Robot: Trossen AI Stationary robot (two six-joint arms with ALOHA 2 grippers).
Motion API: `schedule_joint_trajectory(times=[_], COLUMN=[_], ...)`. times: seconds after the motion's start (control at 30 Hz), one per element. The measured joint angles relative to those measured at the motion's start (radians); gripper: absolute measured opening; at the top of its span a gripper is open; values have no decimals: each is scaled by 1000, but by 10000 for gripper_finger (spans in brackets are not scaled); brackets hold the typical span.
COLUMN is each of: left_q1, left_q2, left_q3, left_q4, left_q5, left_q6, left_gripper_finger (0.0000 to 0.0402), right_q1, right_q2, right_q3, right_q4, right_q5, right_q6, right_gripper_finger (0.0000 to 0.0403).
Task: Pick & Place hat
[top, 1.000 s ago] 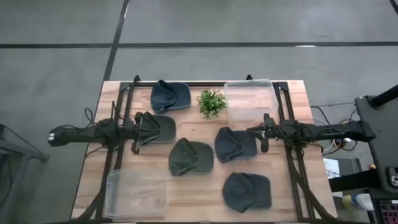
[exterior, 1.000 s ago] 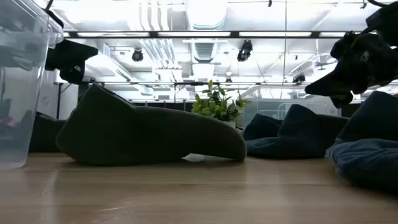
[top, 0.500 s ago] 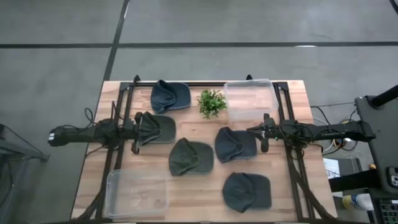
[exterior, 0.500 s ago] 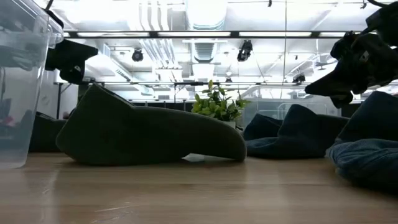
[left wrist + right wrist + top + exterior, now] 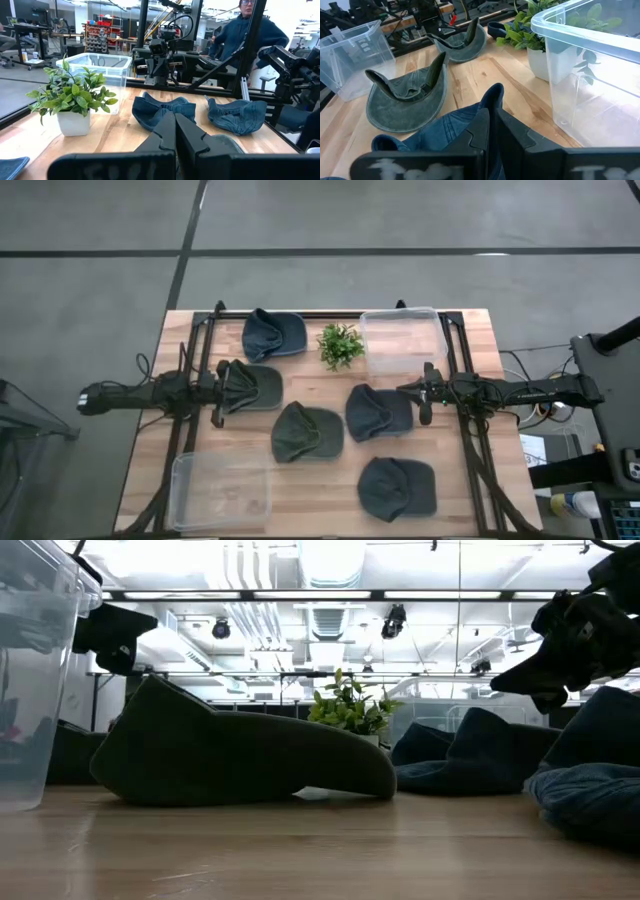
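Wooden table (image 5: 320, 490), hats (image 5: 307, 431) half-hidden behind closed pincers (image 5: 222, 393).

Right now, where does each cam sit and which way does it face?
High: overhead, looking straight down; both arms, left gripper over a green hat, right gripper.
Low: table height, level past a green hat; arms enter from above.
Left wrist: across the table past its shut jaws toward the right arm.
Right wrist: past shut jaws over a blue hat.
All four share the potted plant.

Grey floor (image 5: 100, 280), bright ceiling lights (image 5: 330, 595), workshop shelving (image 5: 100, 32).
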Motion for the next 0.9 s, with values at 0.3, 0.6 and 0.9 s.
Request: schedule_joint_trajectory(times=[0.3,0.6,0.9], left_q1=[0,0,0], left_q2=[0,0,0], left_q3=[0,0,0], left_q4=[0,0,0], left_q5=[0,0,0], left_q6=[0,0,0], left_gripper_finger=[0,0,0], right_q1=[-1,-2,-2], right_q2=[0,0,1], right_q3=[0,0,0], right_q4=[0,5,5], right_q5=[35,132,134], right_q6=[-142,-972,-1398], right_gripper_finger=[29,29,29])
